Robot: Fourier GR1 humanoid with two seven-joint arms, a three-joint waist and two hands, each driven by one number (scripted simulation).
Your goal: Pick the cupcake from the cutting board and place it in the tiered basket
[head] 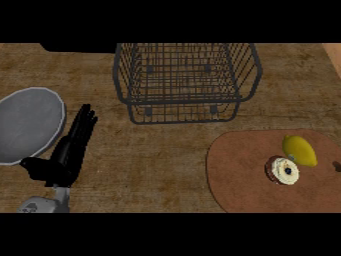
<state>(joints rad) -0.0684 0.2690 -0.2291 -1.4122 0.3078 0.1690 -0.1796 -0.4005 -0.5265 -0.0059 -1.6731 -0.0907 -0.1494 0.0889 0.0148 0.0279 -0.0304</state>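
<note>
The cupcake [284, 170], brown with white frosting and a dark dot on top, sits on the brown cutting board [239, 175] at the lower right. A yellow lemon [299, 150] lies just behind it, touching or nearly touching. The dark wire tiered basket [185, 80] stands at the back centre with nothing visible inside. My left hand [68, 150] is at the lower left, fingers straight and pointing away, thumb out to the left, holding nothing. It is far from the board. My right hand does not show.
A grey round pan [19, 125] lies at the left, right beside my left hand. Bare wooden counter [151, 165] stretches between the hand and the board. Wooden edges show at the far left and right corners.
</note>
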